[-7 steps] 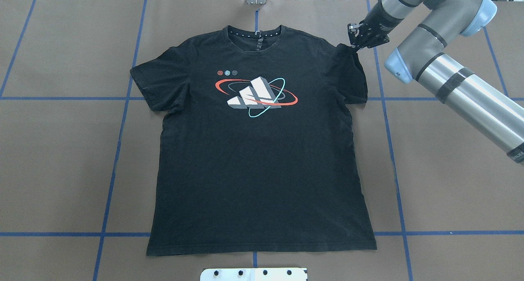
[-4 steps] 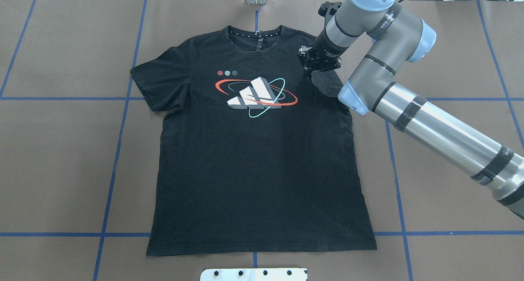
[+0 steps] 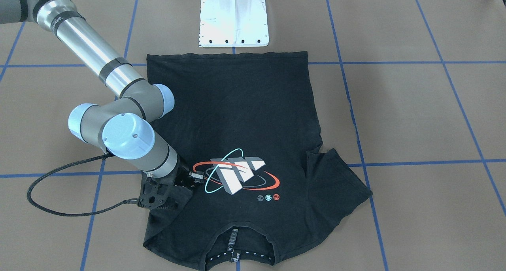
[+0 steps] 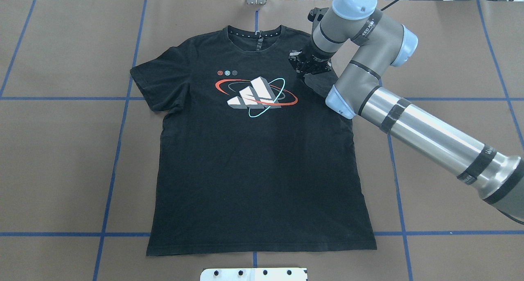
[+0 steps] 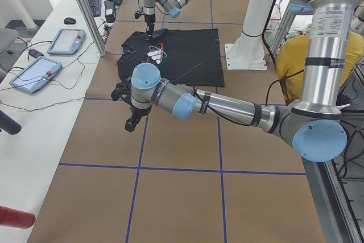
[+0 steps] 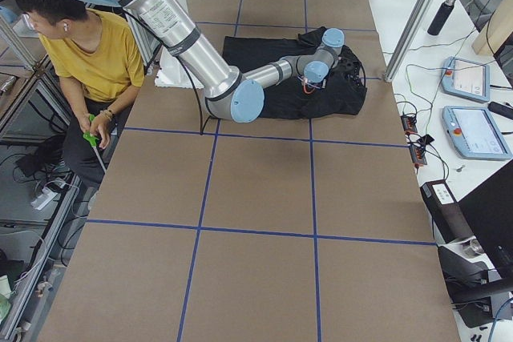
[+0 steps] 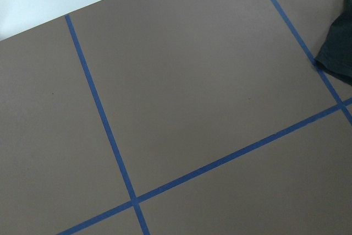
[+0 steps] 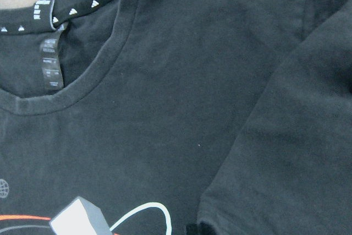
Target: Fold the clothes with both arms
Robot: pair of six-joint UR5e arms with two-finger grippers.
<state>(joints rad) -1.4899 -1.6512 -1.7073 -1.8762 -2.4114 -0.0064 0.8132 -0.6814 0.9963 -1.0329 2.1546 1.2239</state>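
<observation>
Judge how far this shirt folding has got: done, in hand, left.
Done: the T-shirt lies flat, print up. In hand: the jaws of the right arm hold one sleeve folded in over the chest. Left: the other sleeve lies spread, the body unfolded, the left arm off the shirt.

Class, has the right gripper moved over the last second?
Yes. The right gripper, holding the T-shirt sleeve, moved left, away from the blue tape line, toward the printed logo.
</observation>
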